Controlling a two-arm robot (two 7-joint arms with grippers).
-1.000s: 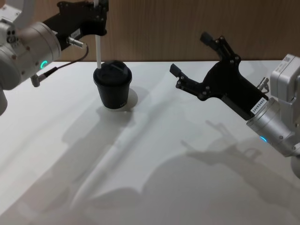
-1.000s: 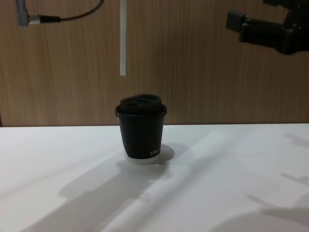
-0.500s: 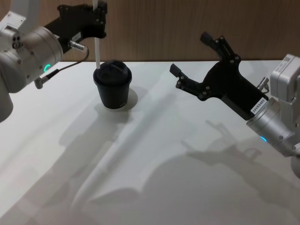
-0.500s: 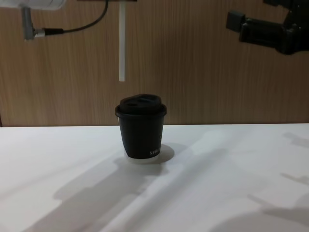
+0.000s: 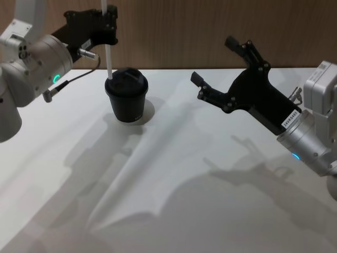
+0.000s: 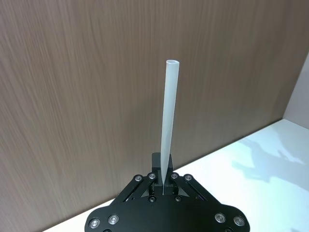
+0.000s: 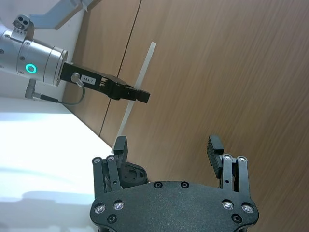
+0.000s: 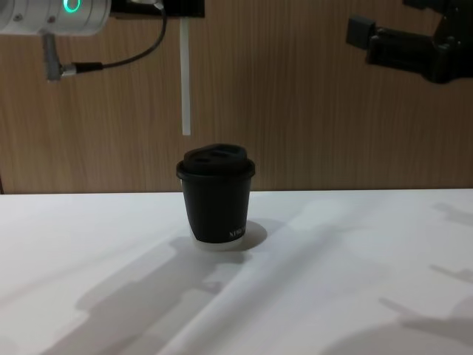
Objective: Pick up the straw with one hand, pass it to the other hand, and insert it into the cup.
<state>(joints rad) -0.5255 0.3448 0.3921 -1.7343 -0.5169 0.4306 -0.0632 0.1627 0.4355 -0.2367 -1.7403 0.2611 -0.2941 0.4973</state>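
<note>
The straw (image 5: 108,60) is a thin, straight white tube with a smooth, round open end. The left gripper (image 5: 108,27) is flat and black with small screws, and its two fingers are pinched tight on the straw. The straw hangs straight down under it. The arm behind this gripper is a shiny grey tube with a glowing green ring (image 5: 54,79) and a thin black cable (image 8: 126,59).

The cup (image 5: 126,105) is small, round and black, with a black plastic lid (image 5: 126,80) and a white bottom rim. It stands under the left gripper on a smooth white table (image 5: 210,184), in front of a brown wood wall (image 5: 184,31). The straw's bottom end hangs in the air over the left side of the lid and is not touching it.

The right gripper (image 5: 213,60) is black and blocky. Its two fingers are spread wide and hold nothing. The cup is well off to its side.

Since a second ago, the left gripper has come down, so the straw's end is closer to the lid. The green ring has dropped into the chest view. The cup and the right gripper have not moved.

The top of the straw is cut off at the top of the head view. It is hard to tell if the straw's end is right over the lid's hole. The white print on the cup is too small to read.
</note>
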